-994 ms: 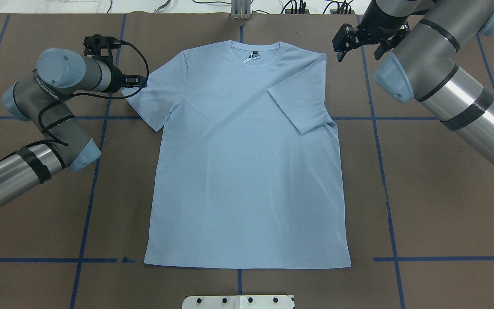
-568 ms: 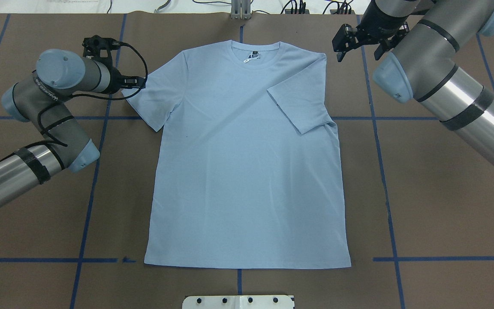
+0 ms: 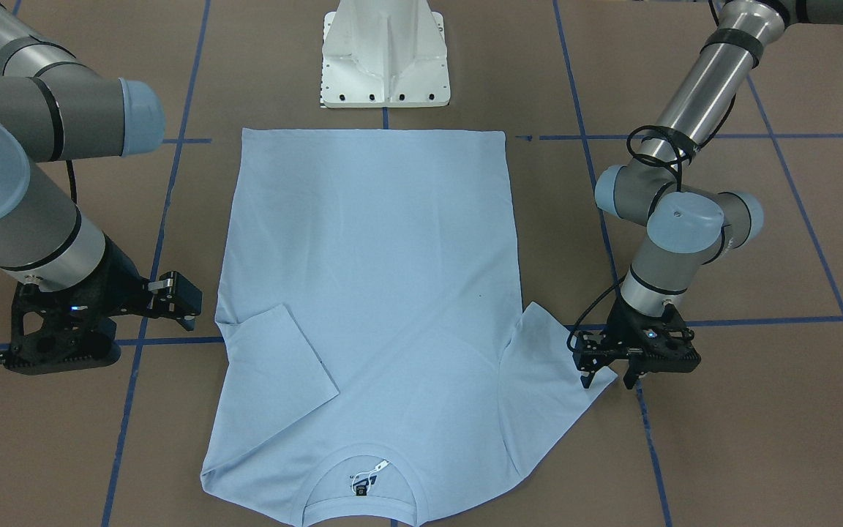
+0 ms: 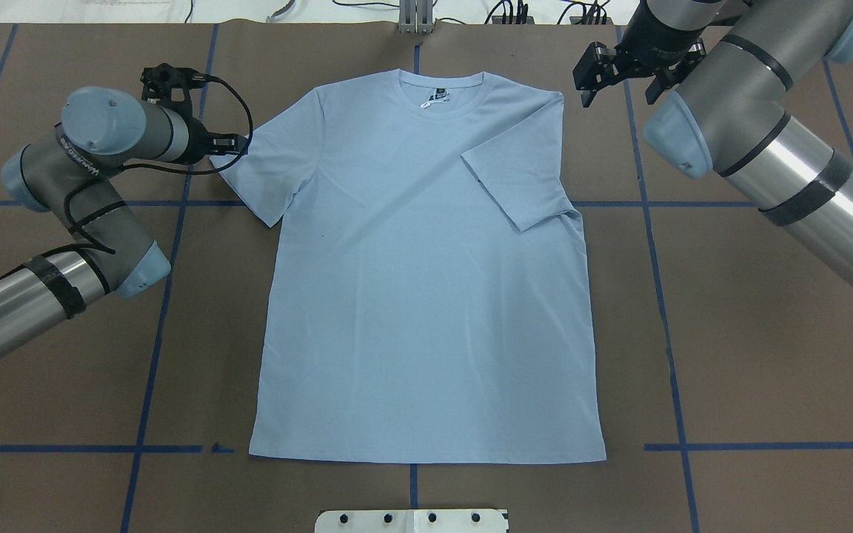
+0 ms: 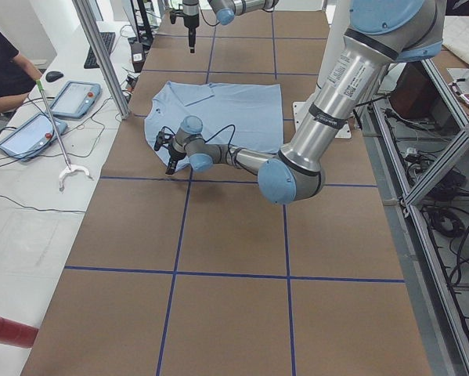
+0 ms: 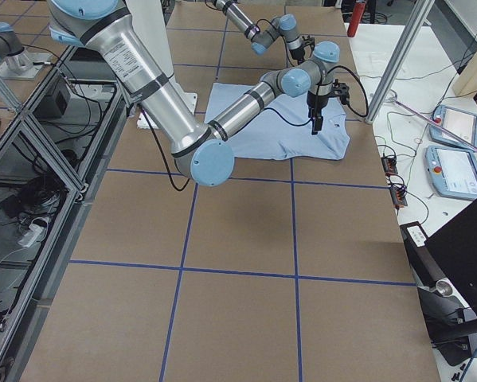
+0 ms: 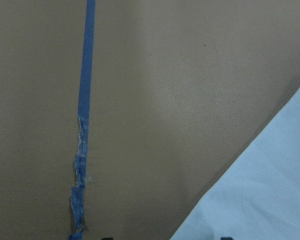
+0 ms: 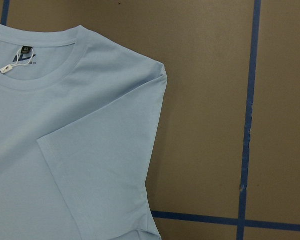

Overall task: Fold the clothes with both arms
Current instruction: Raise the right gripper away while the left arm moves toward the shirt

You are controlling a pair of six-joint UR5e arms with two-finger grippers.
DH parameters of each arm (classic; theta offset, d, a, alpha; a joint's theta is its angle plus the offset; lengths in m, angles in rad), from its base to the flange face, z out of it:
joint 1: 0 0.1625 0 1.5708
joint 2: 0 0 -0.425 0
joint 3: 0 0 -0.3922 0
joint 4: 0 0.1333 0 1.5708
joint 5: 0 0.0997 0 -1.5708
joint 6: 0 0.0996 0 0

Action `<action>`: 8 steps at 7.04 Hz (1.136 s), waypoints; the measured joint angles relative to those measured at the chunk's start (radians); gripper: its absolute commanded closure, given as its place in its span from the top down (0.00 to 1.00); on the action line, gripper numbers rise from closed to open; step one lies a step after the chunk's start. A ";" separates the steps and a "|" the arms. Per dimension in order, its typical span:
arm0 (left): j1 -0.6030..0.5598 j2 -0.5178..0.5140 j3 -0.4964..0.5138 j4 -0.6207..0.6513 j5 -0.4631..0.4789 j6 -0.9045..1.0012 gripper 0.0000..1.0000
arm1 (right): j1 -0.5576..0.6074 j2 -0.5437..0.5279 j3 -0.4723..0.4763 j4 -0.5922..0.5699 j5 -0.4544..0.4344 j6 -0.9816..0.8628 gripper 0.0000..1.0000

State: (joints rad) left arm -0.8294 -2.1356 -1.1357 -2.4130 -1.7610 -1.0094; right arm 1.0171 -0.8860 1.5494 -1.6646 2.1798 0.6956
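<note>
The left gripper [image 3: 607,379], jaws spread, hangs over the outer corner of the left sleeve [image 4: 267,174] of a light blue T-shirt [image 4: 426,311] lying flat on the brown table [image 4: 767,333], collar [image 4: 441,83] away from the white pedestal [image 3: 385,58]. The right gripper [image 4: 617,83], also wide, hovers beside the shoulder [image 4: 545,100] where the right sleeve [image 4: 519,185] lies folded inward. Pinching only the hem and carrying it low should mirror that fold.
</note>
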 measured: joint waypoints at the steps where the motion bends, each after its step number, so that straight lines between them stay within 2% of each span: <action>1: 0.001 0.000 0.000 0.000 0.000 0.000 0.42 | 0.000 0.000 0.000 0.000 0.000 0.000 1.00; 3: 0.000 0.001 -0.004 0.002 -0.003 -0.001 0.18 | 0.000 0.000 -0.003 0.000 -0.001 -0.001 1.00; 5: 0.000 0.002 -0.009 0.008 -0.007 0.000 0.00 | 0.000 0.001 -0.012 0.000 -0.002 -0.001 1.00; 8: -0.002 0.006 -0.018 0.012 -0.007 0.000 0.00 | -0.001 0.003 -0.018 0.000 -0.004 0.000 1.00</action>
State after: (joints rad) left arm -0.8311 -2.1293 -1.1534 -2.4014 -1.7680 -1.0094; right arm 1.0164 -0.8827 1.5318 -1.6644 2.1754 0.6952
